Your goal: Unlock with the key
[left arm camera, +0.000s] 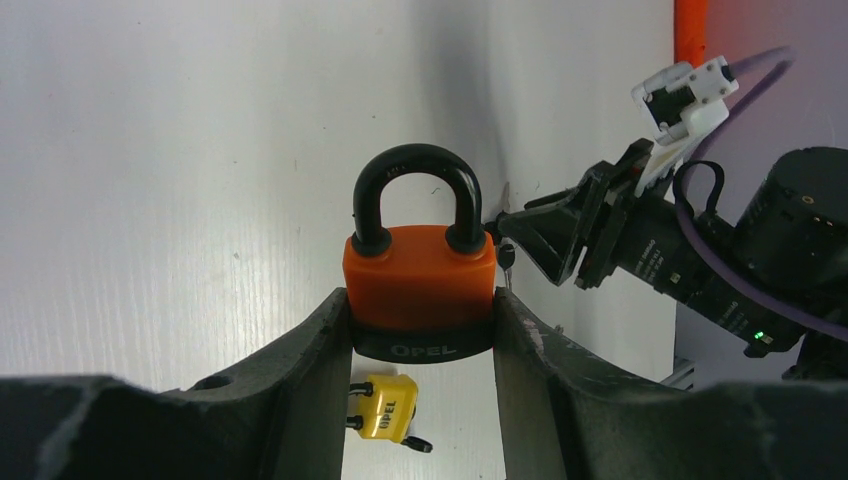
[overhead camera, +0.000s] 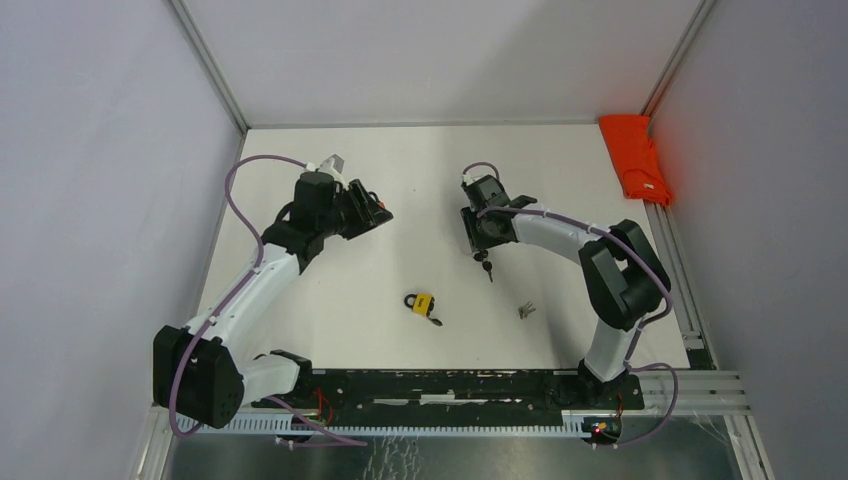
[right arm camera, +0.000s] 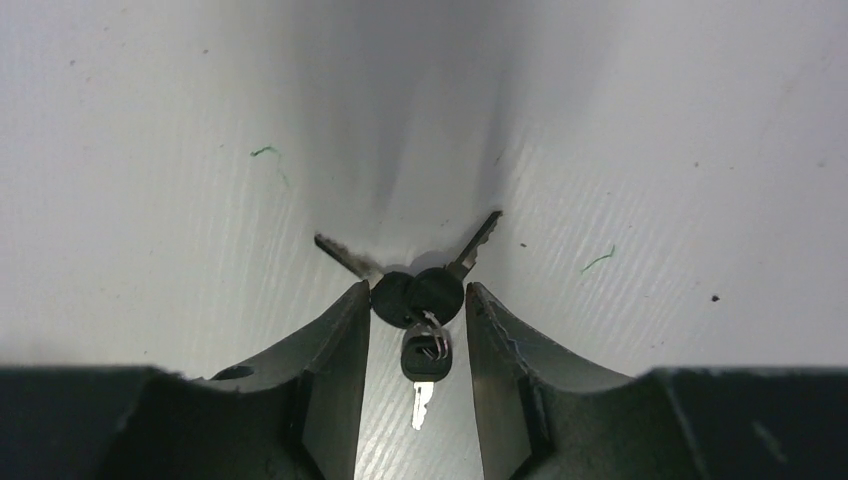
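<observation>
Orange padlock with black shackle [left arm camera: 420, 272] sits upright, clamped between the left gripper's [left arm camera: 420, 305] fingers above the white table's [overhead camera: 420, 160] left half. Near the table's middle, the right gripper's part-open fingers are at black-headed keys [right arm camera: 437, 294].

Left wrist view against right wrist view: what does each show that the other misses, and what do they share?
Only the left wrist view: the orange padlock, shackle closed, clamped between the left fingers; the yellow padlock lying on the table; a strip of red cloth. Only the right wrist view: the key bunch in detail, three black-headed keys, two fanned out, one hanging from the ring. Shared: the white table, the right fingers part open at the key bunch, though the left wrist view shows the keys as a mere sliver.
</observation>
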Motion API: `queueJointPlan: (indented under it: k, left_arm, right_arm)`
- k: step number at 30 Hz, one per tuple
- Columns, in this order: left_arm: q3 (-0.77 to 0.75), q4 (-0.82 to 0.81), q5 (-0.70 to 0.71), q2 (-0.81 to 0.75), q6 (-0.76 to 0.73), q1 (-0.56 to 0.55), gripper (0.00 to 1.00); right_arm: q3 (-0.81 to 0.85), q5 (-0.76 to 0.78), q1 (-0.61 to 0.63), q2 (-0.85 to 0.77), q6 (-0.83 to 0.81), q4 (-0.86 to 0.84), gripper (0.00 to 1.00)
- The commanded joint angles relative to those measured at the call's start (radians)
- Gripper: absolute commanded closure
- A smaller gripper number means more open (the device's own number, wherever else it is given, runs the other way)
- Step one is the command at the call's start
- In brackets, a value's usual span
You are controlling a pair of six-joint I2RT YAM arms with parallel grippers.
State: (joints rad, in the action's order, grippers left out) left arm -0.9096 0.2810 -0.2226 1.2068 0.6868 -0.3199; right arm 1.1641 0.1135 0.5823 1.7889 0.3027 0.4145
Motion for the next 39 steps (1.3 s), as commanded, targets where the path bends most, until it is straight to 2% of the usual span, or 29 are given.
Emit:
queueJointPlan:
  k: [1,9,17,27,30,34,37,39]
  left_arm:
    - [-0.005,-0.075,-0.033,-0.038,-0.041,0.010,0.98]
    - [0.008,-0.083,-0.048,-0.039,-0.043,0.019,0.98]
    - [0.017,-0.082,-0.056,-0.058,-0.046,0.029,0.98]
    - [0.019,-0.079,-0.069,-0.069,-0.045,0.034,0.98]
    - [0.015,-0.076,-0.070,-0.072,-0.043,0.033,0.98]
    - [0.012,-0.072,-0.071,-0.075,-0.041,0.034,0.98]
    - [0.008,-0.069,-0.071,-0.076,-0.041,0.034,0.98]
    - [0.005,-0.068,-0.070,-0.077,-0.041,0.033,0.98]
  right_arm:
    - [0.074,0.109,0.016,0.044,0.035,0.082,0.55]
    - [0.058,0.146,0.046,0.090,0.081,0.109,0.56]
    - [-0.045,0.174,0.047,0.055,0.109,0.103,0.59]
    - [-0.108,0.210,0.046,0.022,0.118,0.101,0.77]
    - [-0.118,0.212,0.046,0.011,0.116,0.101,0.80]
    - [-0.133,0.190,0.044,-0.014,0.099,0.089,0.79]
    - [-0.138,0.154,0.043,-0.036,0.085,0.081,0.65]
    - [-0.152,0.141,0.038,-0.054,0.082,0.072,0.63]
